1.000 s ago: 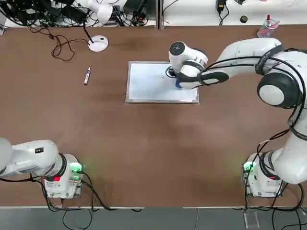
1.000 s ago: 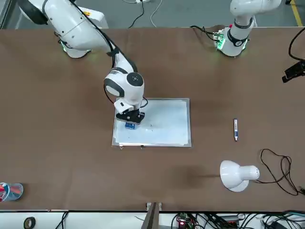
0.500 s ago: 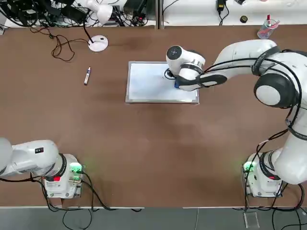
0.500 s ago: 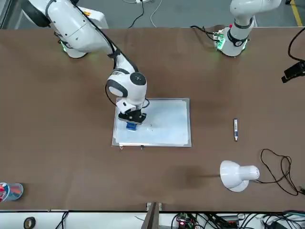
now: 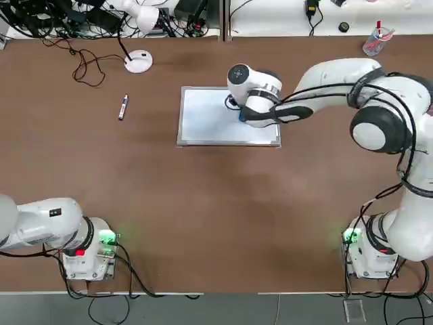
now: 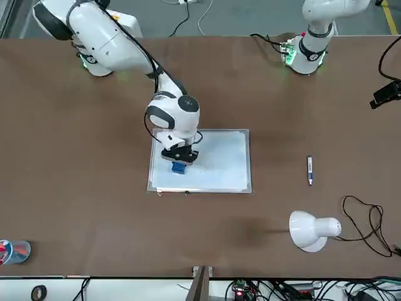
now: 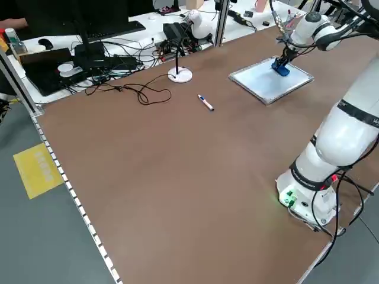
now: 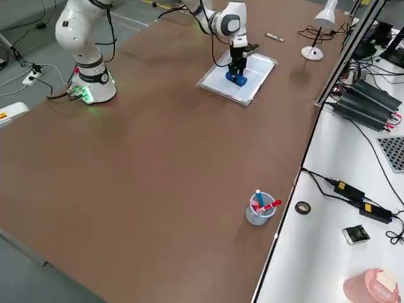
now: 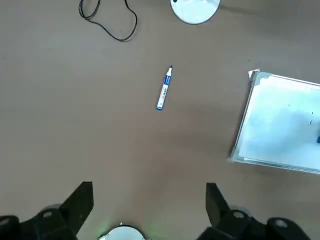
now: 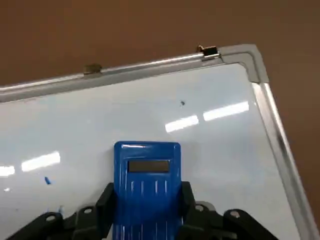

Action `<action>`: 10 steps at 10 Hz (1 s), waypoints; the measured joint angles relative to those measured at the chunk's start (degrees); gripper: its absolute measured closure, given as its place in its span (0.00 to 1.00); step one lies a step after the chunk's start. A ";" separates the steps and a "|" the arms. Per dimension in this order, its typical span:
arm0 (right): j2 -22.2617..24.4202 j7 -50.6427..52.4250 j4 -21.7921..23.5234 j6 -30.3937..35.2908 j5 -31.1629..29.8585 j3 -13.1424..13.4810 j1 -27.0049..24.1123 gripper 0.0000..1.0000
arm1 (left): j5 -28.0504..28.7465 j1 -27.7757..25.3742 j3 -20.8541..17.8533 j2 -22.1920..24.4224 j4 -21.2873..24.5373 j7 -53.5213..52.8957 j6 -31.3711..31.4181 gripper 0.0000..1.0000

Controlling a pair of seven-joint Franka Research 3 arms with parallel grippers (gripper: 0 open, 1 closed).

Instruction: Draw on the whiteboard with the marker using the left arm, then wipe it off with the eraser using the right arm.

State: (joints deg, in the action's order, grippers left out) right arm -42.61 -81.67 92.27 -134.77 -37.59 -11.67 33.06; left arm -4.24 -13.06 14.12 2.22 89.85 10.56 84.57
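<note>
Blue eraser sits clamped between my right fingers, pressed flat down onto the whiteboard, on the half of the board nearer my right side. My right gripper points straight down over it, the arm stretched far across the brown desk. A few small blue specks of ink show on the white surface just beside the eraser. The whiteboard lies flat around the middle of the far part of the desk. The marker lies by itself on the desk, well apart from the board on my left side, near the round base of a white lamp. My left gripper hangs high above the desk near its own base, fingers spread wide and holding nothing.
</note>
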 joint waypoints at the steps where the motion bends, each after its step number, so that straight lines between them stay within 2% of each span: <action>1: -0.93 -0.41 -1.53 0.00 -0.01 0.00 0.59 0.44 | 0.00 0.00 0.00 0.00 0.00 0.00 0.00 0.00; 10: -6.55 -6.49 -10.81 1.28 -0.96 0.12 5.09 0.44 | 0.00 -0.35 -0.06 0.00 0.03 0.00 0.00 0.00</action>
State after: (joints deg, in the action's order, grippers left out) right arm -49.15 -88.16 81.46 -133.50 -38.55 -11.55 38.15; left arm -4.24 -13.40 14.06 2.22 89.88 10.56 84.58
